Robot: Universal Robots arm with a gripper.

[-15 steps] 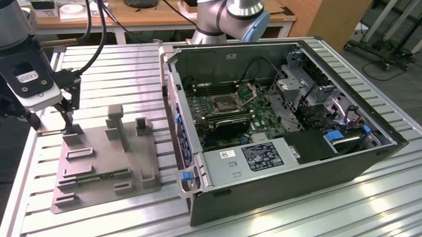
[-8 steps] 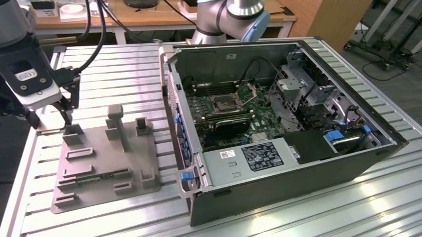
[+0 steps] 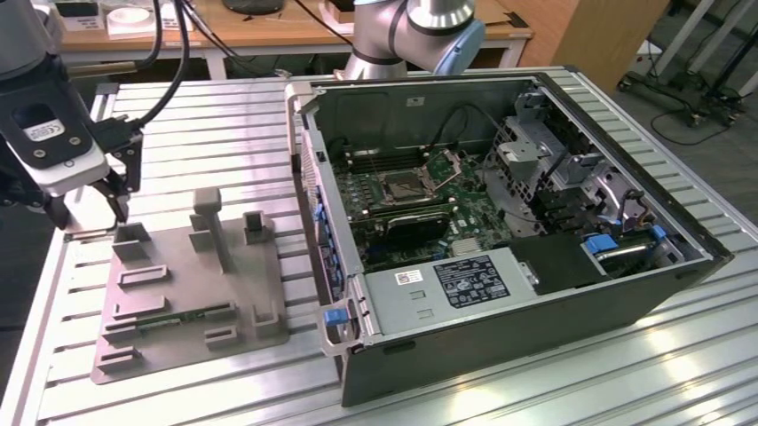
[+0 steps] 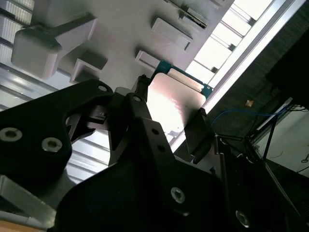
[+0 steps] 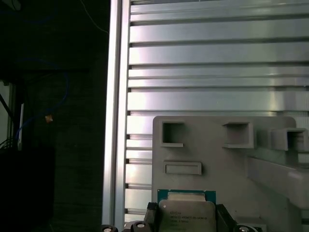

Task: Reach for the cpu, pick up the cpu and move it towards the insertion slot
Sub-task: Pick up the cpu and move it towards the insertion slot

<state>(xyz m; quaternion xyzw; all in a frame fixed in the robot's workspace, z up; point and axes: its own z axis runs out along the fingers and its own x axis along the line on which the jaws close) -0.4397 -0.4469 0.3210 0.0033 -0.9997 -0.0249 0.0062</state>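
A robot gripper hangs at the upper left of the exterior view, over the far corner of a grey moulded holder on a slatted aluminium table. In the second wrist view its two black fingers are clamped on opposite edges of the chip — a flat silvery square with a thin green rim. The first wrist view shows the same grip, with the chip just above the holder's edge and its shallow recesses.

The socket — a dark square framed in bright metal — sits on the green board inside the open computer case at the centre and right of the exterior view, well apart from the gripper and the chip.
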